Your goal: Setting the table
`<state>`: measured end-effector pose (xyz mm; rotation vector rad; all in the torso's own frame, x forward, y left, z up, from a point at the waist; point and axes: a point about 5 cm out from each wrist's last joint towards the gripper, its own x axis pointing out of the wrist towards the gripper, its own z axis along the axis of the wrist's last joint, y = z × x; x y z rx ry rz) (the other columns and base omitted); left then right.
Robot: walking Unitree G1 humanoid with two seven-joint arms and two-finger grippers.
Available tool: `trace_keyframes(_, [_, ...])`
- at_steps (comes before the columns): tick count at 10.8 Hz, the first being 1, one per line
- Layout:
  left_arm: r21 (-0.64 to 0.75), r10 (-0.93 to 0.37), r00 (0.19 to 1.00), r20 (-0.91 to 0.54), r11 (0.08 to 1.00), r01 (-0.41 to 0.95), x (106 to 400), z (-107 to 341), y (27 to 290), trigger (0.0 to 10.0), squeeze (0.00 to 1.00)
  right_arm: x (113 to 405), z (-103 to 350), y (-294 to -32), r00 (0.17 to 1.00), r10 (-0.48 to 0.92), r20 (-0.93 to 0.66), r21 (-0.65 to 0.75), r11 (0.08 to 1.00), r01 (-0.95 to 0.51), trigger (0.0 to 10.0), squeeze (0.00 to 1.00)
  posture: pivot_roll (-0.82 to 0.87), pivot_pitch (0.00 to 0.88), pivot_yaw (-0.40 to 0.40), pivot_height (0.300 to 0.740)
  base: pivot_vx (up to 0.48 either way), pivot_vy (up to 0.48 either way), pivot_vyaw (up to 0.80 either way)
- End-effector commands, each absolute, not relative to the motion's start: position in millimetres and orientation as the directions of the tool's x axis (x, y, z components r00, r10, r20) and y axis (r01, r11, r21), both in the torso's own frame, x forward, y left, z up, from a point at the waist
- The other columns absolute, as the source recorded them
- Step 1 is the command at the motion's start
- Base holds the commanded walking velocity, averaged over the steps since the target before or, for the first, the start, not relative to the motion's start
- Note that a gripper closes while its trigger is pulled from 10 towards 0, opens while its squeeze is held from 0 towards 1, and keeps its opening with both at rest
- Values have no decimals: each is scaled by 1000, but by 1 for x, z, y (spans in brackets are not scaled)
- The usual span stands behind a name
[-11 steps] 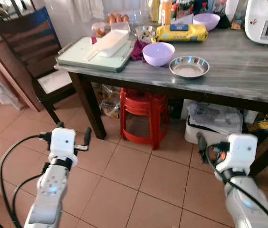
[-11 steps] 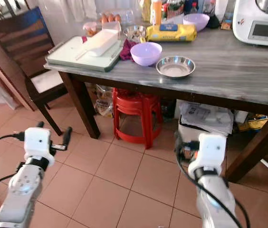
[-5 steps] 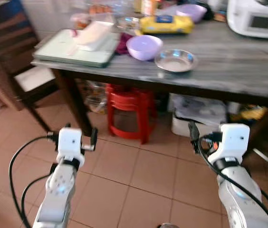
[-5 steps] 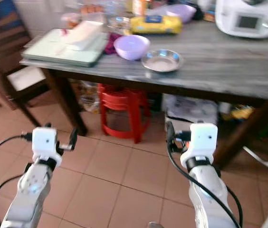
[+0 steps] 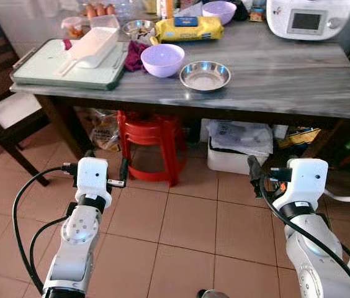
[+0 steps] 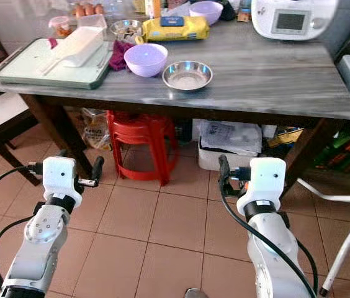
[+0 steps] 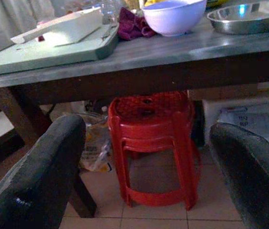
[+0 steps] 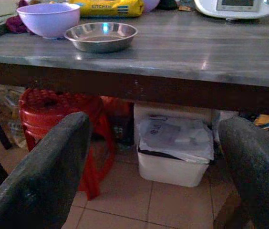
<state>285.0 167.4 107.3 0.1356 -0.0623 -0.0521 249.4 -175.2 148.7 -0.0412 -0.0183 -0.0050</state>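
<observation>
Left gripper [image 5: 105, 174]: near left, about table height, fingers spread, empty.
Right gripper [image 8: 158, 157]: near right, slightly above table height, fingers spread, empty.
Table [image 5: 299, 81]: ahead; step closer, keep both arms above edge before reaching.
Steel dish [image 5: 205, 75]: near edge, centre; likely first pick.
Lilac bowl [image 5: 162, 60]: just left of dish, slightly farther.

Lilac bowl [image 5: 162, 59], red stool [image 5: 149, 144]
</observation>
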Motion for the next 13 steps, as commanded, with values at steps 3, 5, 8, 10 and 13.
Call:
trace_keyframes(3, [129, -29, 999, 39, 991, 23, 287, 106, 168, 10000, 0, 250, 148, -177, 1000, -23, 1, -36, 999, 23, 10000, 0, -200, 142, 62, 740, 0, 0, -781])
trace_keyframes(5, [132, -33, 999, 36, 991, 28, 287, 106, 167, 10000, 0, 252, 149, -180, 999, -38, 0, -24, 999, 38, 10000, 0, -199, 144, 60, 740, 0, 0, -781])
trace_keyframes(8, [123, -28, 999, 24, 992, 25, 289, 106, 164, 10000, 0, 252, 148, -180, 999, -51, -9, -15, 999, 51, 10000, 0, -203, 147, 63, 740, 0, 0, -781])
trace_keyframes(10, [126, -28, 999, 17, 992, 26, 289, 106, 164, 10000, 0, 252, 147, -181, 999, -53, -12, -6, 999, 53, 10000, 0, -203, 150, 65, 740, 0, 0, -781])
trace_keyframes(13, [130, -27, 1000, 9, 991, 25, 290, 106, 164, 10000, 0, 253, 147, -180, 998, -54, -12, 4, 999, 54, 10000, 0, -200, 150, 66, 740, 0, 0, -138])
